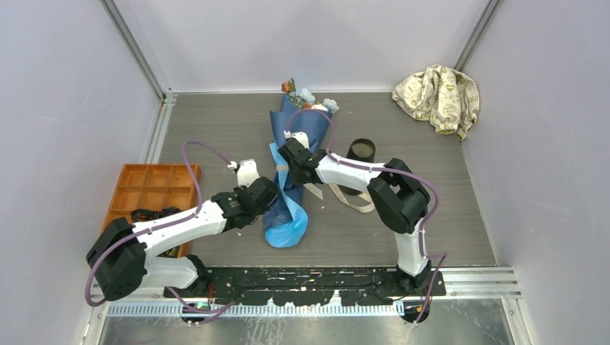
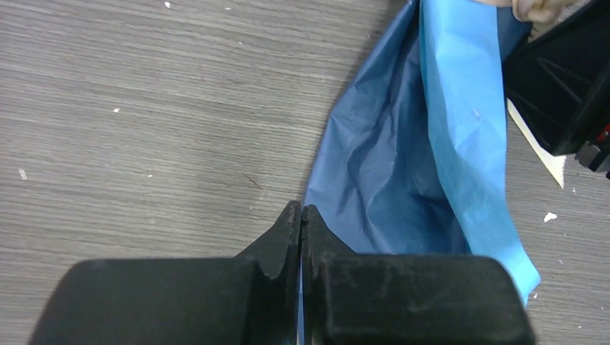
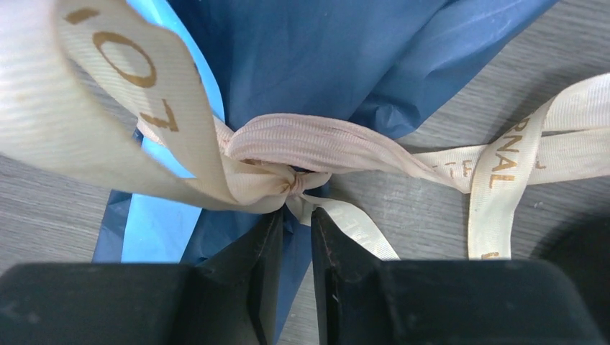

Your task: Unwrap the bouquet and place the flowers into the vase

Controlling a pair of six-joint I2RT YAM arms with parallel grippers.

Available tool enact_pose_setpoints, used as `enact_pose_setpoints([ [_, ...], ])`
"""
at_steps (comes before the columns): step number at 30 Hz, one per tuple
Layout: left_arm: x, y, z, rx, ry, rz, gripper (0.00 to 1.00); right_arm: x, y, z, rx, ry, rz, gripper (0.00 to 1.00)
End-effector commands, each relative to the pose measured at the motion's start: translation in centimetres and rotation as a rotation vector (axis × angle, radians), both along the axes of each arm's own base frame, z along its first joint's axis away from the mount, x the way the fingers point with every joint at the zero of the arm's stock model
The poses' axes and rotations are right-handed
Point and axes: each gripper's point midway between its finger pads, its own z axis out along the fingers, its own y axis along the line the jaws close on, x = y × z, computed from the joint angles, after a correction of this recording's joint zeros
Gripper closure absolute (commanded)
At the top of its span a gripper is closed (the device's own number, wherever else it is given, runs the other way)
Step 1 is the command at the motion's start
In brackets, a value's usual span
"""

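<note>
— Right at the knot of the ribbon (image 3: pixel 316 144) on the bouquet (image 1: pixel 286 215), what's your right gripper (image 3: pixel 295 215) up to? Looks almost closed from the top cam.

— Yep, your wrist cam has it sitting just on the near side of that knot. The jaws are only a crack apart, and all you can see in the crack is dark blue paper. A short ribbon tail comes off the knot right by the fingertips and slips behind one finger, so I can't tell if you've actually got any of it.

— And the left one?

— Your left gripper (image 2: pixel 301 210) is down on the left side of the bouquet, toward its narrow near end. The fingers are pressed together, with the tips meeting right at the edge of the dark blue paper. A thin sliver of blue shows between them, but I can't tell whether any paper is really pinched.

— Where's everything else?

— The bouquet lies flat on the table (image 1: pixel 216 129), with the flowers (image 1: pixel 308 95) poking out of its far end and the light blue lining showing at its near end. The vase (image 1: pixel 361 151) is just right of the bouquet's middle. It looks upright, and your right arm hides its lower part. There's an orange tray (image 1: pixel 147 188) well off to the bouquet's left, and a patterned cloth (image 1: pixel 439 97) far off to its right.
</note>
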Motion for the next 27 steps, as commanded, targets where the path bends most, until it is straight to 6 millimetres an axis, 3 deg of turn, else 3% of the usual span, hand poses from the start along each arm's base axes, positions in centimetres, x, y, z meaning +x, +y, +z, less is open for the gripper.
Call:
enact_pose_setpoints([
  [1,0.9,-2.1,-0.2,-0.098,-0.013,-0.004,1.0,2.2,1.2,1.4,0.003,-0.084,0.007,0.74],
  [6,1.1,-3.7,-1.0,-0.135,0.009,-0.04,1.0,2.9,1.0,0.6,-0.023,-0.09,0.0,0.9],
  [11,1.4,-5.3,-2.0,-0.175,0.027,-0.069,1.0,3.3,0.8,1.9,-0.017,-0.112,-0.01,0.99],
  [18,2.7,-8.1,-4.2,-0.182,0.074,-0.104,1.0,2.3,0.1,8.6,0.052,-0.182,-0.012,0.99],
  [22,3.4,-8.3,-6.8,-0.131,0.125,-0.089,1.0,1.3,-0.4,12.4,0.097,-0.222,0.001,0.99],
  [27,4.0,-7.7,-9.2,-0.111,0.175,-0.059,1.0,0.3,-0.9,15.5,0.142,-0.256,0.013,0.99],
])
